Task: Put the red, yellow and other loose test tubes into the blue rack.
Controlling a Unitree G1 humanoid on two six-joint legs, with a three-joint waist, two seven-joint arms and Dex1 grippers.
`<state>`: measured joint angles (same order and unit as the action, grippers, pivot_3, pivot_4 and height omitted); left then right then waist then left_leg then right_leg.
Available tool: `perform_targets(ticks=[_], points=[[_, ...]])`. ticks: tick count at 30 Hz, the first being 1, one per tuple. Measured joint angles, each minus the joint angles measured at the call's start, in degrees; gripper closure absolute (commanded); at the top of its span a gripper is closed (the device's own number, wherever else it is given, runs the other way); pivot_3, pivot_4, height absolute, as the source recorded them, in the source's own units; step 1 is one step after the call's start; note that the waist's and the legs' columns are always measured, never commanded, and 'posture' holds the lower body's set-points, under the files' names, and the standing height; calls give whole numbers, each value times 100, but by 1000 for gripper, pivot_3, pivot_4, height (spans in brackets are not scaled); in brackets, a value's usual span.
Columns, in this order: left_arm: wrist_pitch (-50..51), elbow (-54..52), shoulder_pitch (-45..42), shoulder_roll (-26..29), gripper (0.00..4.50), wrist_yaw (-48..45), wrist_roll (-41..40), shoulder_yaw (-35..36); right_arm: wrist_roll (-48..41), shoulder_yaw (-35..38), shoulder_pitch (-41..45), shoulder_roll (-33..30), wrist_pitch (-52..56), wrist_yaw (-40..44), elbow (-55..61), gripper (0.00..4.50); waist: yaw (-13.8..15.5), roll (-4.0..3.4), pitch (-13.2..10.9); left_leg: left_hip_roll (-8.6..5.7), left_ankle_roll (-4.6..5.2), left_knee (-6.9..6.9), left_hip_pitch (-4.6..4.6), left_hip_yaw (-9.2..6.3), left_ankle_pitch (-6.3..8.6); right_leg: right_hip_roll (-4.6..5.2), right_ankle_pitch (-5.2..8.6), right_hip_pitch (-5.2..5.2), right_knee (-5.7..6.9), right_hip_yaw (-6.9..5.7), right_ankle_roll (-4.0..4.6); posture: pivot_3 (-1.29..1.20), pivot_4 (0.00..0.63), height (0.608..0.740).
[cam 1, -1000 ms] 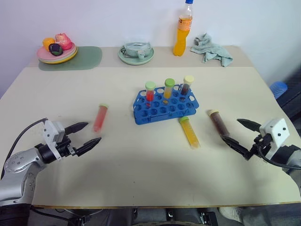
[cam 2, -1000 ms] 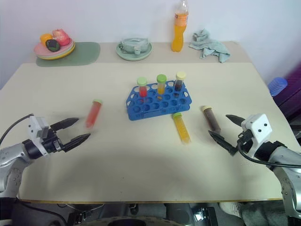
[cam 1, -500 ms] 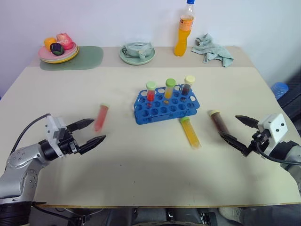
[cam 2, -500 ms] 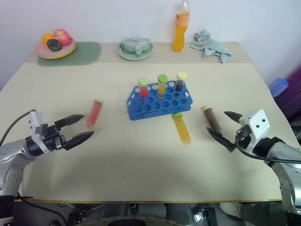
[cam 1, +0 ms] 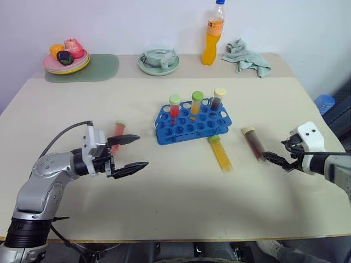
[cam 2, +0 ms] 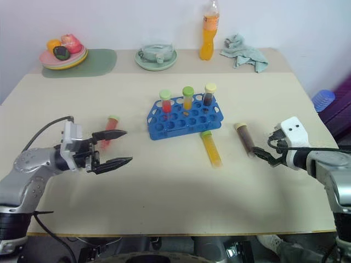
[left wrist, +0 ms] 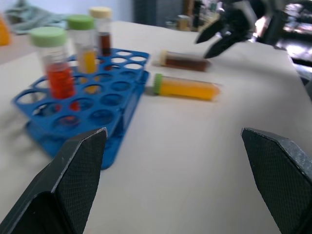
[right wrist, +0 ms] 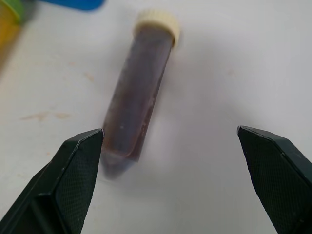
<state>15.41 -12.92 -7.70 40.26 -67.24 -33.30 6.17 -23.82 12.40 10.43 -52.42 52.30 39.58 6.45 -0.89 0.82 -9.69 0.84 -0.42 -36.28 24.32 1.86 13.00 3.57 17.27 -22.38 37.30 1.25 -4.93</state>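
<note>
landmark: the blue rack (cam 1: 192, 124), standing near the middle of the table (cam 1: 164, 208). all positions below are given relative to it.

1. my left gripper (cam 1: 130, 153) hovers over the table well to the left of the rack and a little nearer to me. its 2 fingers are spread wide and hold nothing. it points sideways toward the rack.
2. the red tube (cam 1: 117, 135) lies flat on the table to the left of the rack, apart from it. it sits just behind my upper left finger, which covers part of it in the head views.
3. the rack itself holds 3 upright tubes in its far row: a red one with a green cap (cam 1: 174, 106), a yellow one with a green cap (cam 1: 197, 102) and a dark one with a pale cap (cam 1: 218, 98).
4. the yellow tube (cam 1: 221, 153) lies flat just in front of the rack's right end, green cap toward the rack, close to its edge.
5. the brown tube (right wrist: 138, 95) lies flat to the right of the rack, apart from it, pale cap on the far end.
6. my right gripper (cam 1: 276, 160) is farther right of the rack still, just beside the near end of the brown tube. its fingers are spread wide and empty; in the right wrist view the tube lies close to 1 finger (right wrist: 73, 181), contact not confirmed.
</note>
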Motion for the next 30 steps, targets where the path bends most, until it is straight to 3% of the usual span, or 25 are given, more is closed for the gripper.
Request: perform_targets(ticks=[6, 15, 30], points=[[-75, -5, -103, 56, 0, -283, 205, -375, 2, -526, 1361, 113, 660, 15, -915, 28, 8, 0, -1, 0, 1, -1, 3, 6, 0, -4, -8, -4, 1, 1, -15, 0, 150, 740], [-94, 6, -85, 211, 0, -480, 318, -523, 25, -1130, 2789, 307, 1967, -167, -1059, 28, 8, -1, -1, 0, 1, 0, 8, 6, 0, -2, -7, -11, 2, 1, -12, 0, 150, 740], [-60, -120, 215, 227, 0, -361, 309, -521, 122, -1444, 3054, 557, 2784, -533, -1252, 28, -21, -2, -1, 1, 0, 5, 13, 6, 0, 2, -2, -21, 3, 4, -4, 0, 150, 740]])
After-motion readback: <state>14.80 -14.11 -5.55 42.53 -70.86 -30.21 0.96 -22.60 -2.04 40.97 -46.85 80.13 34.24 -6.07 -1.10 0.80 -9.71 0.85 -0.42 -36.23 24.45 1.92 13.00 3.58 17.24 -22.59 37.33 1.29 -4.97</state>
